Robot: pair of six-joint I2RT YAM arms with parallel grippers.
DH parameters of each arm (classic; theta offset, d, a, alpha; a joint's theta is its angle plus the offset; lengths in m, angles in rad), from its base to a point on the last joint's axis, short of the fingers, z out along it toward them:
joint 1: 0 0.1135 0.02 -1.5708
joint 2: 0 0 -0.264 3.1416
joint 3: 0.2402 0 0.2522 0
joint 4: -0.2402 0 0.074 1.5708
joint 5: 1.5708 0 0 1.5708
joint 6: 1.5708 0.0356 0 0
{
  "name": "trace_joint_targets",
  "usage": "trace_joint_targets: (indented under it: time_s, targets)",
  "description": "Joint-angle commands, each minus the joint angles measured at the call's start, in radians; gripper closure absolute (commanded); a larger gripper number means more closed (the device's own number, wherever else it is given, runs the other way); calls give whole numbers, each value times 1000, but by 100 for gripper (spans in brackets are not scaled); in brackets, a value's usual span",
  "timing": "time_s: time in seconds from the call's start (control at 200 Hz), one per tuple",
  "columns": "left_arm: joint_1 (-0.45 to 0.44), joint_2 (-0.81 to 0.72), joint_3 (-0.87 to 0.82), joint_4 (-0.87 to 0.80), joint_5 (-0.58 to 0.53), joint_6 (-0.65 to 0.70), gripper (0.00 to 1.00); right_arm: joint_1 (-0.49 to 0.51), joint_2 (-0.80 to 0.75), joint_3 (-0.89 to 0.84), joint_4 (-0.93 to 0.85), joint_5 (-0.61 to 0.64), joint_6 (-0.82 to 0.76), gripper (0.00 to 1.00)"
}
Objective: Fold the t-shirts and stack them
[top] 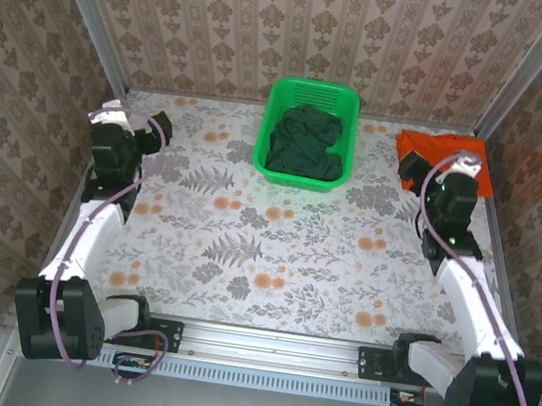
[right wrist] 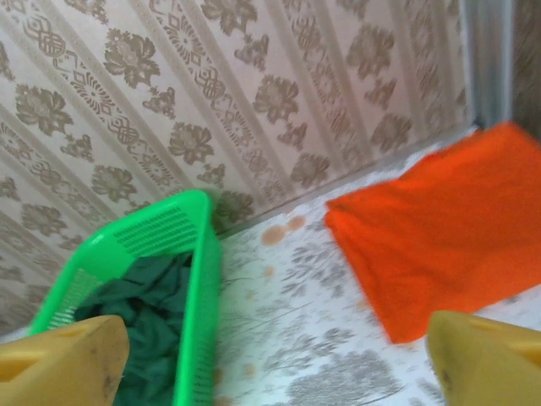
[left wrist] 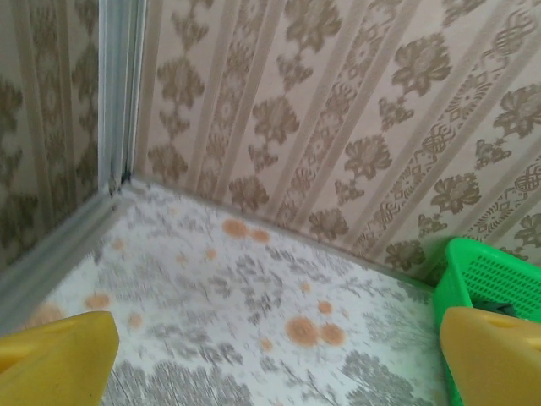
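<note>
The dark green t-shirt point(top: 304, 145) lies crumpled inside the bright green mesh basket point(top: 314, 90) at the back middle of the table. In the back right corner, the orange t-shirt point(top: 443, 144) lies flat and folded, partly covered by my right arm. My right gripper point(top: 412, 166) hovers just left of the orange t-shirt point(right wrist: 448, 237), open with nothing between its yellow fingers point(right wrist: 486, 359). The dark green t-shirt point(right wrist: 148, 313) in the basket point(right wrist: 199, 271) is at its left. My left gripper point(top: 155, 131) stands open over bare table at the back left, far from both shirts.
Patterned walls close the table at the back and both sides, with metal corner posts point(left wrist: 118, 93). The floral tablecloth point(top: 274, 254) spreads between the arms. The basket's corner point(left wrist: 490, 275) shows at the right of the left wrist view.
</note>
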Motion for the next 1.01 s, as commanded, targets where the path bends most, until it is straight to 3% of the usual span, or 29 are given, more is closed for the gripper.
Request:
trace_joint_targets:
  time_s: [0.0, 0.16, 0.265, 0.47, 0.62, 0.655, 0.775, 0.85, 0.9, 1.0]
  targets:
    - [-11, 87, 111, -196, 71, -173, 0, 96, 164, 183, -168, -108, 74, 14]
    - [-193, 237, 244, -351, 67, -135, 0, 262, 520, 582, -523, -62, 69, 36]
    - [-320, 329, 323, -455, 112, -96, 0, 336, 686, 733, -588, -76, 95, 38]
    - [-468, 463, 424, -661, 190, -66, 5, 425, 1063, 1176, -909, -52, 86, 27]
    - [-482, 482, 416, -700, 222, -87, 5, 438, 1262, 1395, -1012, -41, 112, 16]
    - [-483, 482, 416, -710, 223, -87, 5, 441, 1300, 1440, -1028, -39, 113, 9]
    - [-483, 480, 428, -750, 225, -77, 5, 453, 1435, 1620, -1110, -45, 99, 11]
    - [-483, 476, 438, -777, 213, -68, 5, 457, 1507, 1734, -1164, -67, 98, 23]
    - [-478, 472, 437, -784, 205, -65, 5, 457, 1555, 1812, -1200, -94, 103, 43]
    - [-460, 467, 433, -790, 198, -68, 4, 459, 1589, 1929, -1252, -114, 101, 74]
